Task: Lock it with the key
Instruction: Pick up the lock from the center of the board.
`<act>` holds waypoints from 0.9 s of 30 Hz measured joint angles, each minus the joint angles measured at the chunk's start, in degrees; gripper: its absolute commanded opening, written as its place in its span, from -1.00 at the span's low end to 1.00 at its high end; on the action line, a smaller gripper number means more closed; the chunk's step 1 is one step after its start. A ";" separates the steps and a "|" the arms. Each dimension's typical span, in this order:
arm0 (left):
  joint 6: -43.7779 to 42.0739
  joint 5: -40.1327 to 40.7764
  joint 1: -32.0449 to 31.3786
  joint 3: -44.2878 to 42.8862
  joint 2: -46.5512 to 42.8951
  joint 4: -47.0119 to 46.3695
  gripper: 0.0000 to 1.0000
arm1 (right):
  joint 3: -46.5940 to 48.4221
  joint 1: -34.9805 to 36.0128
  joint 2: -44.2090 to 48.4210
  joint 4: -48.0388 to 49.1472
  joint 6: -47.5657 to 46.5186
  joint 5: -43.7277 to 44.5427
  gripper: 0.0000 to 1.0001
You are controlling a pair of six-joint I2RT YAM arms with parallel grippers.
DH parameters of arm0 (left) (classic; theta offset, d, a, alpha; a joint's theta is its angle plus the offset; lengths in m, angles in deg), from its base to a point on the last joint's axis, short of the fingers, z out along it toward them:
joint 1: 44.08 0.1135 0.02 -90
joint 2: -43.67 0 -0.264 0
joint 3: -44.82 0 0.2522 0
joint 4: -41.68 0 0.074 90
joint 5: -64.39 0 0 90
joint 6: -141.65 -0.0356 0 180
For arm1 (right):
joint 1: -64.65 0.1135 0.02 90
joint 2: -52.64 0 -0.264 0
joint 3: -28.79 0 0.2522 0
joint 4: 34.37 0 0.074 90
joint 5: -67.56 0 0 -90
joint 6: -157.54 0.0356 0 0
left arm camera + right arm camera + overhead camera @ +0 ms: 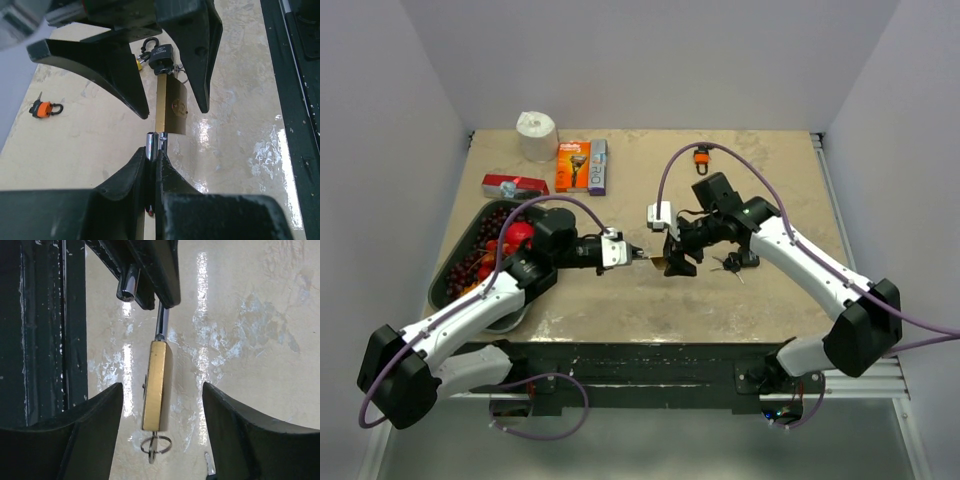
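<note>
Left gripper, jaws clamped on the shackle, holds the brass padlock steady above the surface, apparently so the right gripper, jaws apart either side, can reach the inserted key

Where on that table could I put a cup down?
Bare: the far right corner past the orange padlock, and the near edge before the brass padlock. Crowded: the left side, with tray, roll and razor pack.
</note>
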 measured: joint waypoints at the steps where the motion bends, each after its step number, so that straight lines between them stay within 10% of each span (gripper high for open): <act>1: -0.02 0.11 -0.02 -0.22 0.00 0.02 -1.00 | -0.22 0.66 -0.11 0.37 0.20 0.85 0.28; 4: 0.00 0.44 -0.04 -0.61 0.00 -0.02 -1.00 | -0.61 2.25 -0.22 1.53 0.87 2.80 -0.02; 8: 0.00 0.70 -0.04 -0.83 0.00 -0.07 -1.00 | -0.61 3.32 -0.31 3.13 1.42 4.37 -1.00; 14: -0.09 1.46 -0.04 -0.83 -0.42 0.33 -0.94 | -0.85 3.48 -0.33 4.72 2.82 5.70 -1.00; 15: -0.24 1.49 -0.04 -0.83 -0.59 0.55 -0.38 | -0.85 3.52 -0.33 4.87 3.04 5.73 -1.00; 18: -2.69 0.55 -0.07 -0.87 -1.62 1.31 0.21 | -0.87 3.67 -0.31 5.68 4.17 6.10 -1.00; 27: -22.80 -9.51 -2.25 -3.39 -5.62 22.53 0.07 | -1.14 3.39 -0.24 7.19 7.15 7.41 -1.00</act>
